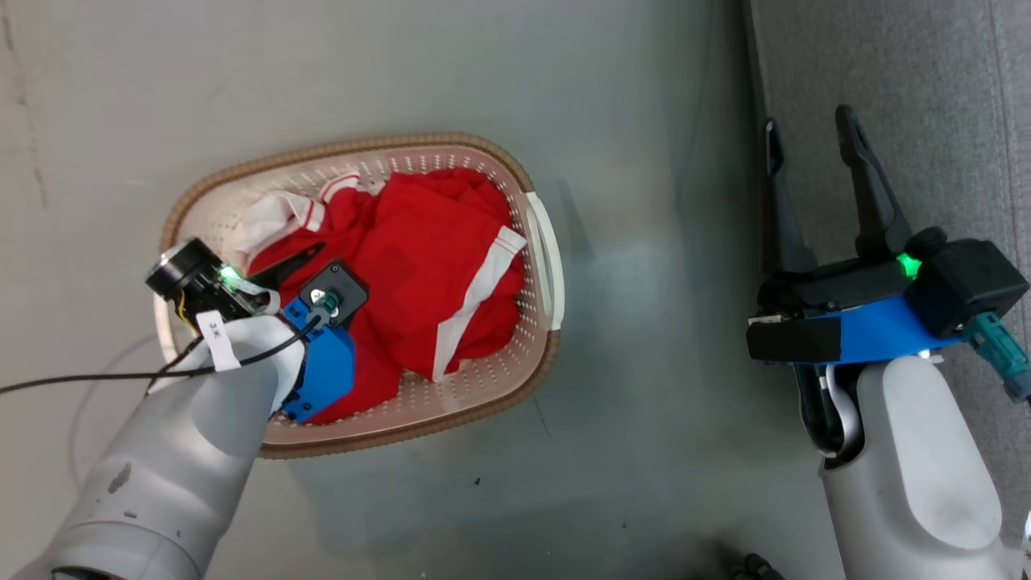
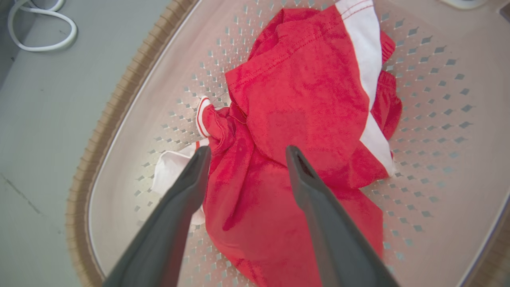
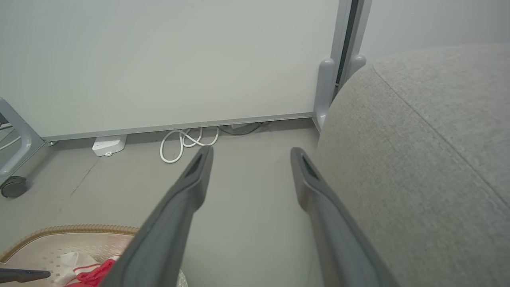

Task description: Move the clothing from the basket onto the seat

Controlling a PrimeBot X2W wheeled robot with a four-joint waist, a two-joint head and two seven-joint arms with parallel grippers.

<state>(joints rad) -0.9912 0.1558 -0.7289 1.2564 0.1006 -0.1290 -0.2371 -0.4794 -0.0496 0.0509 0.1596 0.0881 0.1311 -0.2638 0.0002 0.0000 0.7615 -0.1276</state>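
Note:
The clothing (image 1: 435, 266) is a heap of bright red garments with white stripes, lying in the cream basket (image 1: 451, 147) on the floor. My left gripper (image 2: 248, 154) hangs open just over the heap (image 2: 303, 99), fingers pointing down into the basket (image 2: 131, 131) with nothing between them. One dark finger (image 1: 291, 260) shows above the red fabric in the head view. My right gripper (image 1: 809, 137) stands open and empty at the edge of the grey seat (image 1: 926, 97). In the right wrist view that gripper (image 3: 251, 154) points along the floor beside the seat (image 3: 418, 159), with the basket (image 3: 59, 235) at lower left.
Bare grey floor (image 1: 644, 242) lies between the basket and the seat. A black cable (image 1: 80, 377) trails from my left wrist. By the far wall panel lie a coiled white cable (image 3: 187, 141), a white power strip (image 3: 108, 145) and a caster wheel (image 3: 12, 186).

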